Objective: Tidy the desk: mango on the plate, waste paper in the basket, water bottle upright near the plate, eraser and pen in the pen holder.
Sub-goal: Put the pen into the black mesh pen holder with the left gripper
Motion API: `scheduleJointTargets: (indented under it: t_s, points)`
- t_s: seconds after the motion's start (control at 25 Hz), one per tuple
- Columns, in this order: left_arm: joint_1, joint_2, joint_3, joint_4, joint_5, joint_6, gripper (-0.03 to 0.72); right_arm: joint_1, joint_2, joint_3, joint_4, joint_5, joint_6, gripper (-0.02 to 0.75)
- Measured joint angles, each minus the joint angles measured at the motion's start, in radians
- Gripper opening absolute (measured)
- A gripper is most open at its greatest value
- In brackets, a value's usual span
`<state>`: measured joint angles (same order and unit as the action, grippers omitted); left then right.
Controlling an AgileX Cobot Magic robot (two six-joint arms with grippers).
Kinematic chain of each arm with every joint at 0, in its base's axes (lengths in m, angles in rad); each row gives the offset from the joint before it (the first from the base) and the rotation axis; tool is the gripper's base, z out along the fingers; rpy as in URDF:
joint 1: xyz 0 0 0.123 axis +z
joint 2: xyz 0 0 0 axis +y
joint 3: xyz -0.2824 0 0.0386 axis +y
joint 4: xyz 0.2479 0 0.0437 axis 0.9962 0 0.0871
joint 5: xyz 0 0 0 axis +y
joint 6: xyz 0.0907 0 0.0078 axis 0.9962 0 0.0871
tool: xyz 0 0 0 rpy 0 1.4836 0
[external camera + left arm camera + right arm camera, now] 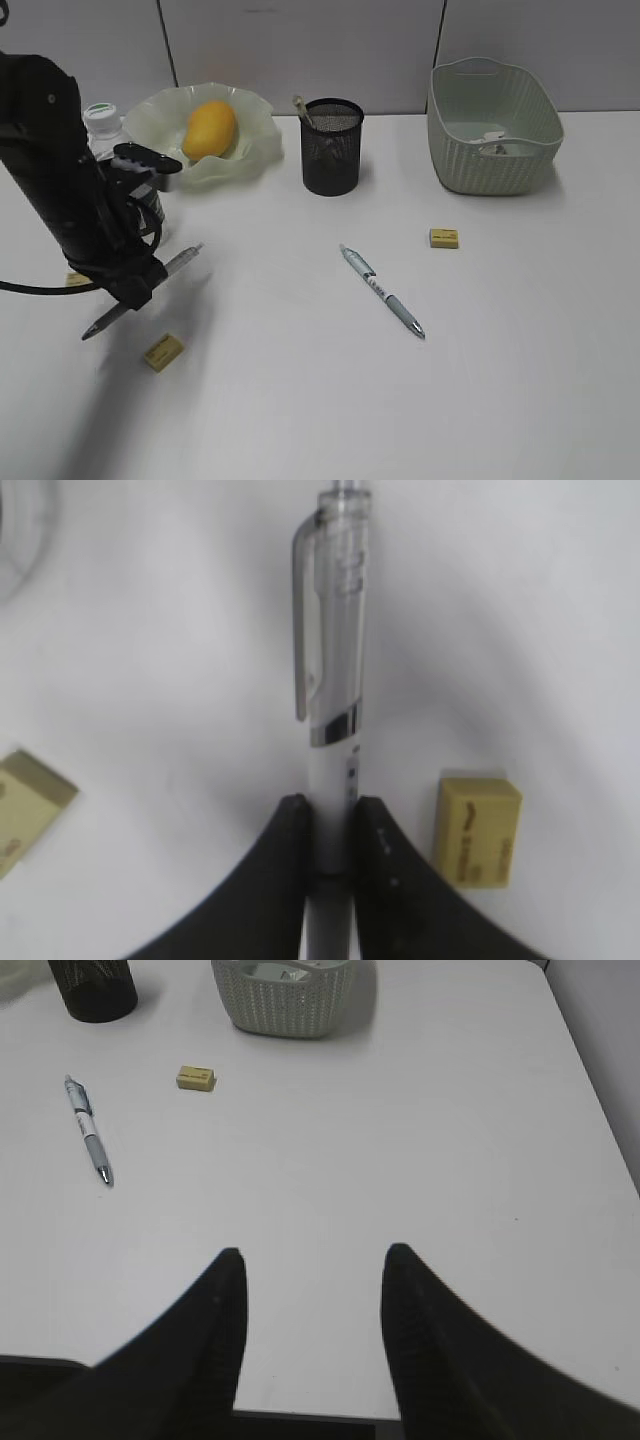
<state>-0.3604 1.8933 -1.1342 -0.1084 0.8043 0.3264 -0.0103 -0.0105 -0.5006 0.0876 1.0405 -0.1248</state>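
Observation:
My left gripper point(135, 290) point(333, 815) is shut on a clear grey pen point(180, 262) point(335, 630), held at a slant low over the desk point(300, 400). Yellow erasers lie beside it point(163, 352) point(478, 830), and another lies at centre right point(444, 237) point(196, 1078). A blue-grey pen point(382, 290) point(88, 1130) lies mid-desk. The mango point(210, 130) sits on the plate point(255, 115). The water bottle point(100, 118) stands upright behind my left arm. The pen holder point(332, 145) holds one stick-like item. The waste paper point(497, 147) lies in the basket point(495, 170). My right gripper point(312, 1260) is open and empty.
A third eraser point(75, 279) point(25, 805) peeks out by my left arm. The desk's front edge runs just below my right gripper. Grey partition panels stand behind the desk. The basket point(290, 1005) and pen holder point(95, 990) show at the far side in the right wrist view.

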Motion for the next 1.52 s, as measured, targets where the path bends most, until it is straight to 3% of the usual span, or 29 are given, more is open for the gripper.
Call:
scheduleJointTargets:
  t_s: [0.2,0.6,0.76,1.12,1.52]
  points:
    - [-0.019,-0.043,0.001,-0.003,0.038,-0.001,0.100,0.000,0.000,0.000,0.000,0.000,0.000,0.361]
    - [-0.216,-0.074,0.003,-0.012,-0.039,-0.081,0.100,0.000,0.000,0.000,0.000,0.000,0.000,0.361]
    - [-0.252,-0.081,0.004,-0.030,-0.165,-0.118,0.100,0.000,0.000,0.000,0.000,0.000,0.000,0.361]
    - [-0.255,-0.089,0.004,-0.098,-0.464,-0.129,0.100,0.000,0.000,0.000,0.000,0.000,0.000,0.361]
    - [-0.281,-0.150,0.005,-0.144,-0.911,-0.132,0.100,0.000,0.000,0.000,0.000,0.000,0.000,0.361]
